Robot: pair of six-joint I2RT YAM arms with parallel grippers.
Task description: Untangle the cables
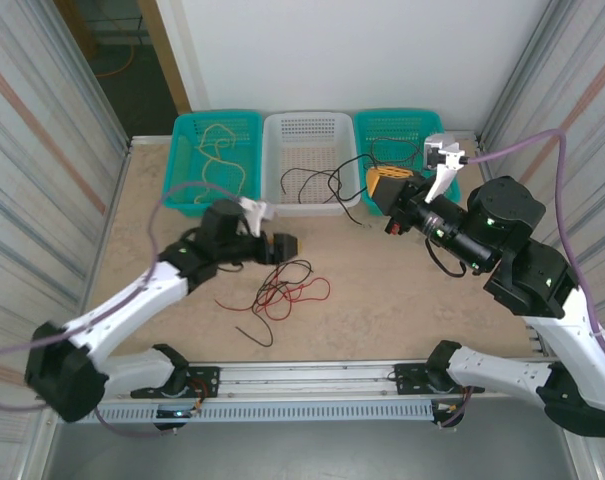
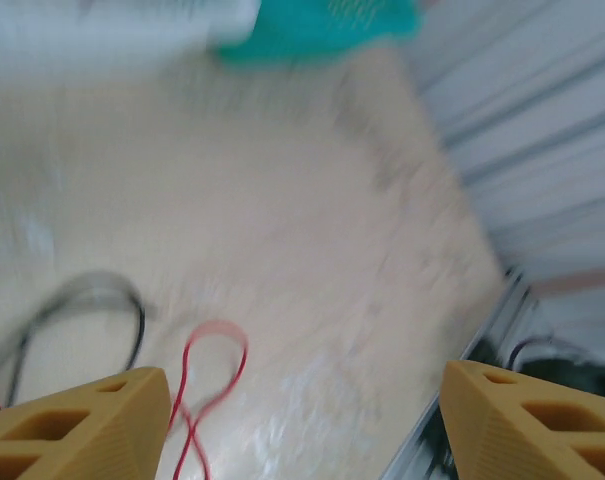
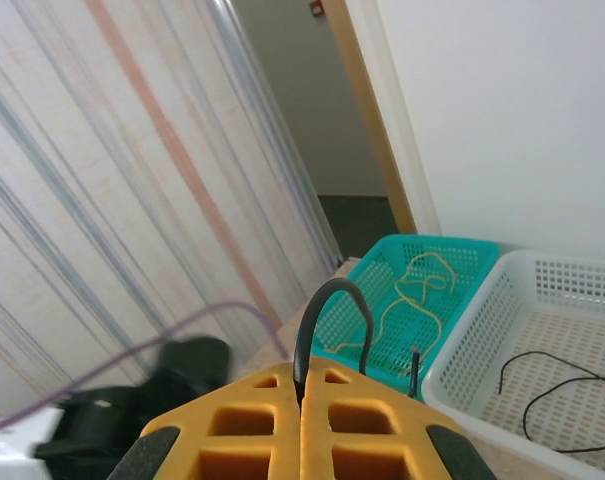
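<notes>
left tool (image 2: 304, 372) open, red cable (image 2: 216, 326) lying close below | right tool (image 3: 302, 376) clamped on black cable (image 3: 332, 284)

Left arm (image 1: 132, 300) sits low, jaws spread wide; right arm (image 1: 502, 225) raised, jaws pinching a black cable (image 3: 334, 285).

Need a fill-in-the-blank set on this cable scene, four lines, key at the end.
1. The yellowish-tan cable lies in the ____ teal plastic basket.
2. The right gripper is ____ on a thin black cable loop.
3. The left gripper hovers with its fingers ____ by a thin red cable loop.
4. The white perforated plastic basket holds a thin cable coloured ____.
Missing words: left; shut; open; black.
</notes>
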